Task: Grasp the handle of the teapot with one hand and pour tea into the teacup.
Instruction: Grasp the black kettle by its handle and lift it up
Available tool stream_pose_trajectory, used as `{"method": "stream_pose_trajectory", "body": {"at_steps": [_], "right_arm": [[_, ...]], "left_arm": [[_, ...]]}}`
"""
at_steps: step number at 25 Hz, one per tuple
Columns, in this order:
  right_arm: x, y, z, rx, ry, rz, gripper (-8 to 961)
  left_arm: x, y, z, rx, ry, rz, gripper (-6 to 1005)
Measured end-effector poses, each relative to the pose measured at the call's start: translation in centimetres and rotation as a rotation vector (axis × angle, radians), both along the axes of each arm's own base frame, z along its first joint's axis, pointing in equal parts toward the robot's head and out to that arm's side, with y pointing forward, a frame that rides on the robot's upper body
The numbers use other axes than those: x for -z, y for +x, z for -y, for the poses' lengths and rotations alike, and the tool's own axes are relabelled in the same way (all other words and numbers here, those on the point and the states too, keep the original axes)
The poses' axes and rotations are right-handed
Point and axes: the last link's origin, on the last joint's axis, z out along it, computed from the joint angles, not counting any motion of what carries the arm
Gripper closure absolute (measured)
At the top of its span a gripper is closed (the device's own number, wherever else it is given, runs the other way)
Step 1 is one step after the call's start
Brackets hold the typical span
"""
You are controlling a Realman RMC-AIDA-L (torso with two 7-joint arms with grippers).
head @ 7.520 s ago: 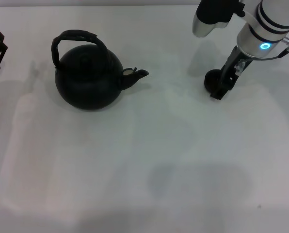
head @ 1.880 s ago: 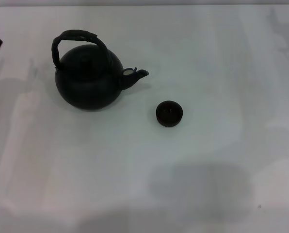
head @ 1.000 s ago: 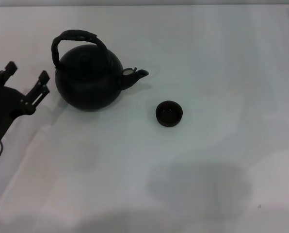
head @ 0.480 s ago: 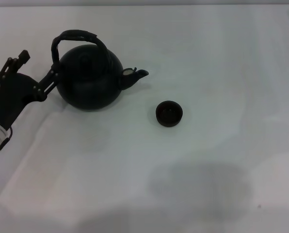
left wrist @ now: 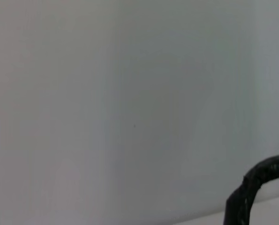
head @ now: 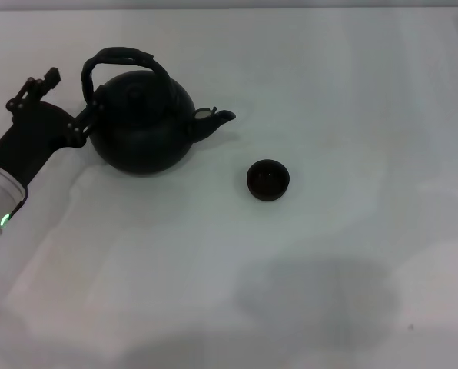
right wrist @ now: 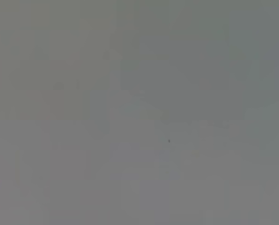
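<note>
Left claw (head: 74,100) sits at the teapot's left flank, fingers spread wide and holding nothing; one finger (head: 35,86) points away and to the right, the other (head: 91,115) lies against or just beside the pot wall, below the foot of the handle (head: 123,57). Teapot (head: 142,121) stands upright on the white worktop (head: 329,92), far left, spout pointing right. Teacup (head: 268,179) is apart from it, to the right of and nearer than the spout tip, upright, contents not discernible. Left wrist view catches only a piece of the wrapped handle arch at the frame edge. Right claw not in view; right wrist view shows blank surface only. Step in hand, as I judge it: approach to the handle. To do it well, the claw likely needs to move on to the handle's left side, straddle it with both fingers, and close squarely there so the pot hangs level rather than swinging. Count: one teapot, one handle, one teacup, one claw visible.
</note>
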Motion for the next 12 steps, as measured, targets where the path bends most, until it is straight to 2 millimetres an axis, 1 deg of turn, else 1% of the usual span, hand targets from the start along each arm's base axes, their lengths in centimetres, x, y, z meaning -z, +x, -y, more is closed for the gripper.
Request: {"method": "stream_pose_trajectory", "body": {"at_steps": [5, 9, 12], "right_arm": [[-0.07, -0.04, -0.05, -0.002, 0.002, -0.002, 88], [-0.11, -0.17, -0.16, -0.007, 0.001, -0.002, 88], [-0.11, -0.18, -0.17, -0.008, 0.001, -0.002, 88]], "left_arm": [[0.27, 0.38, -0.33, 0.010, -0.003, -0.012, 222], [0.29, 0.86, -0.80, 0.023, -0.002, -0.007, 408], [0.28, 1.01, -0.94, 0.028, -0.002, -0.006, 525]]}}
